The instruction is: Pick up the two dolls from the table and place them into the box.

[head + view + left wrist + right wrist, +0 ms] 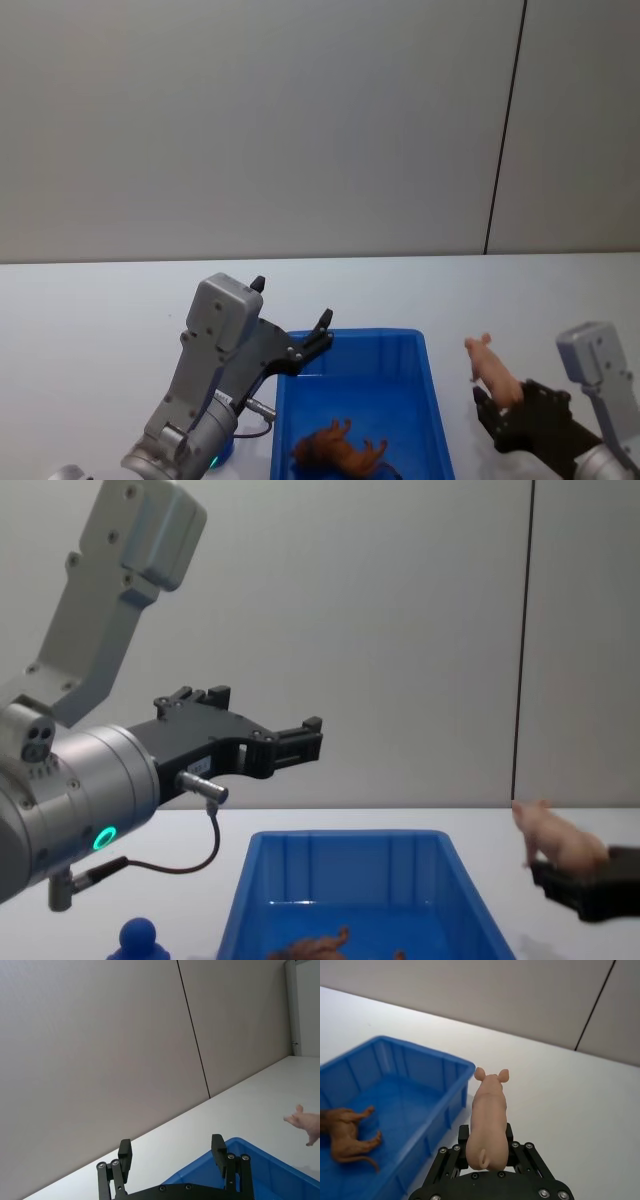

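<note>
**Left gripper spread above the box, pig clamped off to the right**

Left gripper [291, 302] comes closest to the chest view, its arm rising large on the left. It hangs well above the rim of the box [437, 400], near the box's far-left corner in the head view. Its jaws are spread wide apart and point forward and toward the right.

Lower down on the right, the right gripper [486, 1134] has its jaws clamped on the rear half of the pale pink pig [488, 1105]. The pig is held off the tabletop [100, 300], just outside the box's right wall and at about rim height in the chest view. Its long axis runs straight out from the jaws, with the rump at the fingers and the snout and ears at the far end. In the head view the snout points away from the robot and a little toward the box. From the chest view the body slopes up toward the snout.

Inside the box, the brown doll [340, 452] lies on its side on the floor, at the end nearest the robot. Its long axis runs across the box's width, and its legs stretch toward the far end. The shaggier bulk is toward the robot's left, though I cannot tell for sure which end is the head.

A small blue knob-shaped thing [138, 936] sits on the tabletop left of the box.
</note>
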You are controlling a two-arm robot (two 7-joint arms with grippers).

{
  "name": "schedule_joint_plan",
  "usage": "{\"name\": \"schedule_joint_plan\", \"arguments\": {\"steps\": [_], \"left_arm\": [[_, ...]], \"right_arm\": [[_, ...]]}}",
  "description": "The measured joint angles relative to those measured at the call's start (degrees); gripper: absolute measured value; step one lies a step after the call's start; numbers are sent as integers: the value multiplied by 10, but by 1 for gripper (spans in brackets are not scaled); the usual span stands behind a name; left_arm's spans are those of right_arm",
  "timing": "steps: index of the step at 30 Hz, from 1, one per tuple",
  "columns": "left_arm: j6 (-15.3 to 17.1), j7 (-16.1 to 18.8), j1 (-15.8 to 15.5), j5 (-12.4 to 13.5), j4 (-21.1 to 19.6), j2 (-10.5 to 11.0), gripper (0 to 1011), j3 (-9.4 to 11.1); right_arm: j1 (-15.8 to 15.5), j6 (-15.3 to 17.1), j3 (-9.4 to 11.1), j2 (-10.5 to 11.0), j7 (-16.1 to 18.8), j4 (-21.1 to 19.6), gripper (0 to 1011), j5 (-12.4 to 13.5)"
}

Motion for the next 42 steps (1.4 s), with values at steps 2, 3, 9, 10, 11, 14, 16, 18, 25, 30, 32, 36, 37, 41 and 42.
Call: {"name": "schedule_joint_plan", "arguments": {"steps": [2,3,9,10,11,14,16,18,25,30,32,36,37,41,42], "left_arm": [[0,0,0,0,0,0,1003,0],[0,0,0,0,0,0,1003,0],[0,0,0,0,0,0,1003,0],[0,0,0,0,0,0,1003,0],[0,0,0,0,0,0,1003,0],[0,0,0,0,0,0,1003,0],[0,0,0,0,0,0,1003,0],[0,0,0,0,0,0,1003,0],[0,0,0,0,0,0,1003,0],[0,0,0,0,0,0,1003,0],[0,0,0,0,0,0,1003,0],[0,0,0,0,0,0,1003,0],[0,0,0,0,0,0,1003,0],[0,0,0,0,0,0,1003,0],[0,0,0,0,0,0,1003,0]], "right_arm": [[5,-1,0,-1,9,-5,361,-2],[7,-1,0,-2,13,-6,361,-3],[24,4,-5,-10,48,-10,361,-7],[28,6,-6,-12,53,-10,361,-7],[31,7,-7,-14,57,-10,360,-8],[46,20,-12,-24,81,-2,361,-9],[51,24,-14,-28,89,3,361,-10],[60,31,-18,-34,100,10,362,-11],[79,43,-28,-50,124,30,535,-13],[84,44,-32,-54,131,36,735,-14],[85,43,-32,-55,132,37,771,-14],[84,37,-31,-52,130,36,899,-14],[83,36,-30,-50,129,35,922,-14],[77,30,-24,-41,122,29,1001,-12],[74,28,-22,-39,121,27,1001,-11]]}}
